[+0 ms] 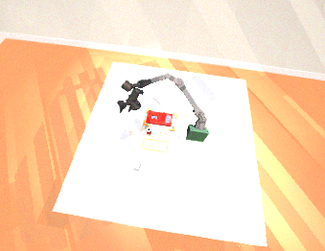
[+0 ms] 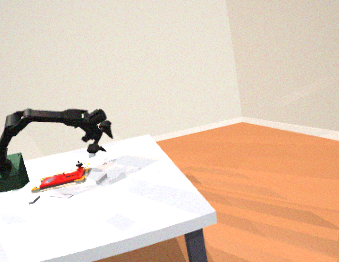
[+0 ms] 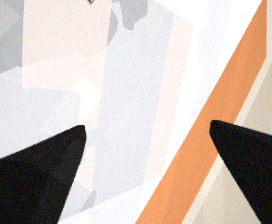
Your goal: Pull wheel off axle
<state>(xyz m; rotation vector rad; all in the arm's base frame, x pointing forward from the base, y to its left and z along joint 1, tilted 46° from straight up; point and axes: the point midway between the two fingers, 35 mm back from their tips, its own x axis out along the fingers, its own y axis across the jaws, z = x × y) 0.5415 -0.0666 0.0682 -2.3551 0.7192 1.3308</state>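
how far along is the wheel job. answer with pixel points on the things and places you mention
Nothing looks done: no wheel shows inside the yellow-outlined area (image 1: 154, 146). The open hand (image 1: 127, 106) (image 2: 106, 141) (image 3: 148, 129) hangs above the table (image 1: 210, 189) (image 2: 164, 202), holding nothing. Pulling, placing and releasing seem left, though I can't make out the wheel itself.

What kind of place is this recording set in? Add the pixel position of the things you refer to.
Probably a plain indoor room used as a robot workspace: bare pale walls (image 2: 119, 57), an orange wood-look floor (image 1: 23, 174) (image 2: 274, 182), and an arm on a white table (image 1: 210, 189) (image 2: 159, 207).

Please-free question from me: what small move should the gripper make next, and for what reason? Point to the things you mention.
Probably swing the gripper (image 1: 128, 108) (image 2: 105, 139) back toward the red part (image 1: 159, 118) (image 2: 61, 179), staying high: its fingers stand open with nothing between them, and it hangs beyond that part, over the table (image 1: 210, 189) (image 2: 159, 207).
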